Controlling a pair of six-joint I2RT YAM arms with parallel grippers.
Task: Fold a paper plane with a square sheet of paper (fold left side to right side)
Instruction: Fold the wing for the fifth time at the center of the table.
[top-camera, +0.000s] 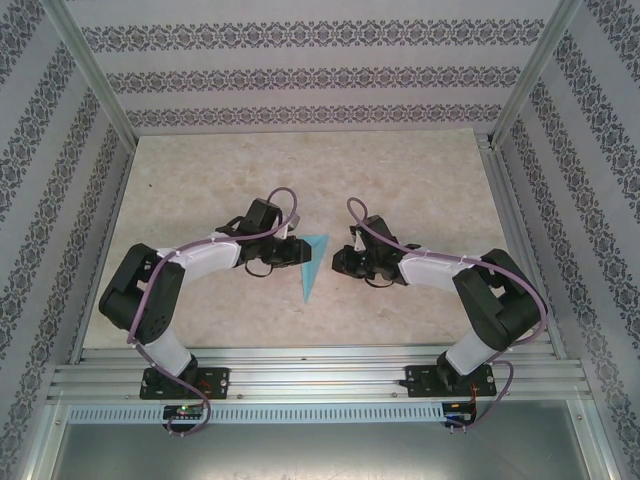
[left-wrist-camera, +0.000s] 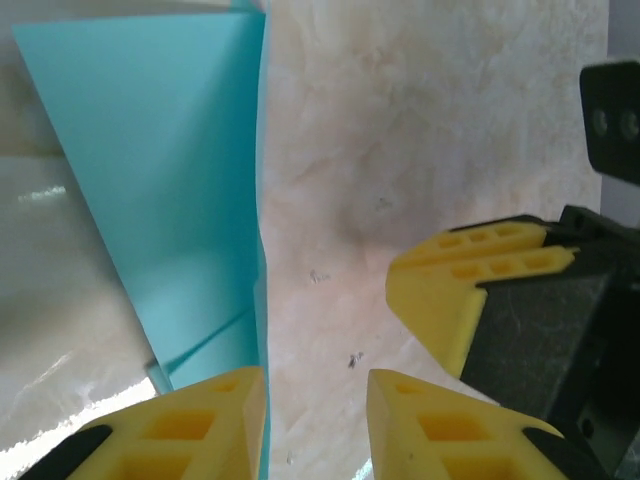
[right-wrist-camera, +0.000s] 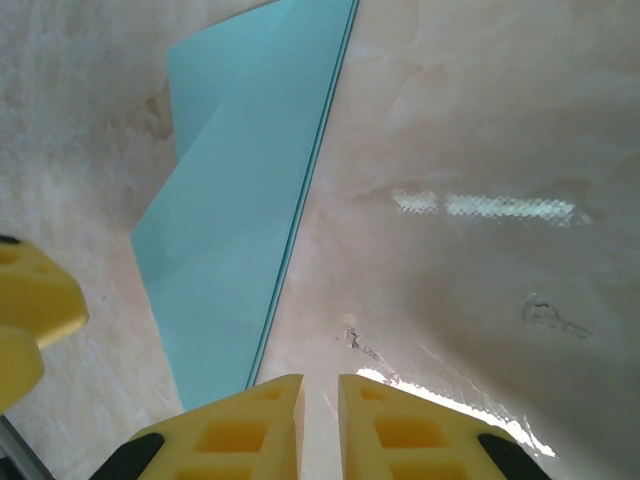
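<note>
Marble-look table (top-camera: 200, 180); folded blue paper plane (top-camera: 314, 265) lies centre; left gripper (left-wrist-camera: 315, 400) partly open, right gripper (right-wrist-camera: 320, 410) narrow, both empty; next: crease lengthwise fold.

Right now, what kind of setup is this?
Likely a lab robot test cell: aluminium frame rails, patterned wallpaper walls, a marble-look table with only folded blue paper.
</note>
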